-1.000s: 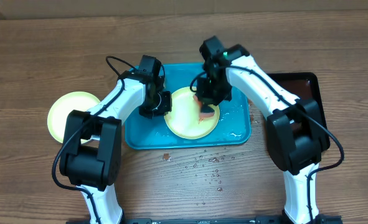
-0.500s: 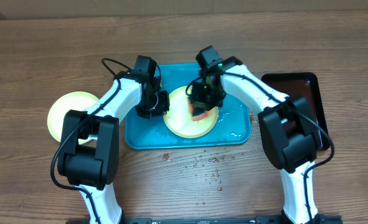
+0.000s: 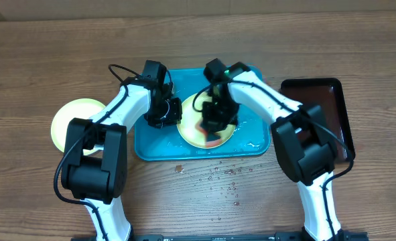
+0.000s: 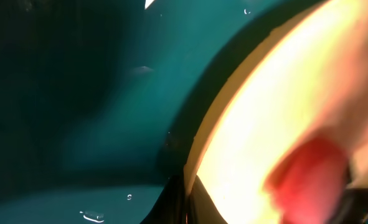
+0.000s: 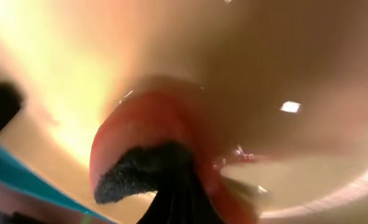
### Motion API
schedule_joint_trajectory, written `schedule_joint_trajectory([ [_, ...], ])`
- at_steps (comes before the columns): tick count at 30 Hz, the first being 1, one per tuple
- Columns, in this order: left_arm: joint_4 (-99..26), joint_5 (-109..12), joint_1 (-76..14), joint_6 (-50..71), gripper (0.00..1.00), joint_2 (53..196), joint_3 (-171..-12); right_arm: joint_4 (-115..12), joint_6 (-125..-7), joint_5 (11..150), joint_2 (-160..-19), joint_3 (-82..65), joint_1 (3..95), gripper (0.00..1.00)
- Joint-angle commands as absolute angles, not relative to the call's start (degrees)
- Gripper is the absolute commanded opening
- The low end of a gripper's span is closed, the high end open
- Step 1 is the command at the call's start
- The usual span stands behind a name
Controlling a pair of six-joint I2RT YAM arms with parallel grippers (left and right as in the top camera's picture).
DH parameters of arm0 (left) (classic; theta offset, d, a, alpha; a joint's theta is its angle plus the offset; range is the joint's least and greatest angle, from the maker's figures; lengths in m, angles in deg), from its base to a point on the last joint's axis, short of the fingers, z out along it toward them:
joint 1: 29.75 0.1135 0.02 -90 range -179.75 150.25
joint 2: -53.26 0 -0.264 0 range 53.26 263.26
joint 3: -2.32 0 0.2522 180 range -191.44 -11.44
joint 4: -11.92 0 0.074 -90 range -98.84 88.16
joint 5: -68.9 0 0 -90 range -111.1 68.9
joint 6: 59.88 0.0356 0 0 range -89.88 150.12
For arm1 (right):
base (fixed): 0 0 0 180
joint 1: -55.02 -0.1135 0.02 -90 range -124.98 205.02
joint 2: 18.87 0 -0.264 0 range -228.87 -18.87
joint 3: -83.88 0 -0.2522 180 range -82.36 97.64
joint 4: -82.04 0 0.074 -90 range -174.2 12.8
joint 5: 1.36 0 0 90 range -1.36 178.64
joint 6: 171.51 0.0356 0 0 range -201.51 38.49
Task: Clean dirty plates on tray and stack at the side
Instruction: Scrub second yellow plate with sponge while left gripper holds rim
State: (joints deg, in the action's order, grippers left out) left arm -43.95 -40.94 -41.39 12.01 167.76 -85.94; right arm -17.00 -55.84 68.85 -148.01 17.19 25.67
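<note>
A light-green rimmed plate (image 3: 189,134) lies in the turquoise tray (image 3: 151,144). My left gripper (image 3: 174,112) is shut on the plate's left rim; in the left wrist view the fingertips (image 4: 187,199) pinch the pale edge of the plate (image 4: 277,106) over the tray (image 4: 78,93). My right gripper (image 3: 214,124) is shut on a red sponge (image 3: 213,140) with a dark scouring side and presses it onto the plate's middle. The right wrist view shows the sponge (image 5: 140,137) flattened against the cream plate (image 5: 264,62) around my right gripper (image 5: 177,186). The left wrist view catches the sponge (image 4: 308,180) as a red blur.
Another light-green plate (image 3: 67,124) lies on the wooden table left of the tray. A dark glossy tray (image 3: 325,94) sits at the right. Water drops (image 3: 224,177) dot the table in front of the turquoise tray, and the tray floor is wet.
My right gripper has slid the sponge leftward and toward the front across the plate. The left gripper has kept its hold on the rim.
</note>
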Motion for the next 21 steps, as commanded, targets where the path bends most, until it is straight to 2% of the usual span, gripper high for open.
schedule_joint_trajectory([
  [1, -43.57, -41.70, -39.31, 11.47, 0.04, 168.33, -85.83, -16.71, -56.45, 81.74, -149.87, 18.59, 29.32, 0.04],
  [9, -44.25, -41.73, -39.20, 13.04, 0.04, 168.35, -85.83, -28.78, -56.01, 81.63, -149.98, 18.52, 28.93, 0.04],
  [15, -44.25, -42.14, -39.20, 13.04, 0.04, 168.35, -85.83, -37.76, -56.05, 69.96, -151.73, 18.37, 24.54, 0.04],
  [21, -44.12, -42.12, -39.18, 13.06, 0.04, 168.35, -85.83, -35.40, -58.57, 61.44, -151.97, 18.37, 21.35, 0.04],
])
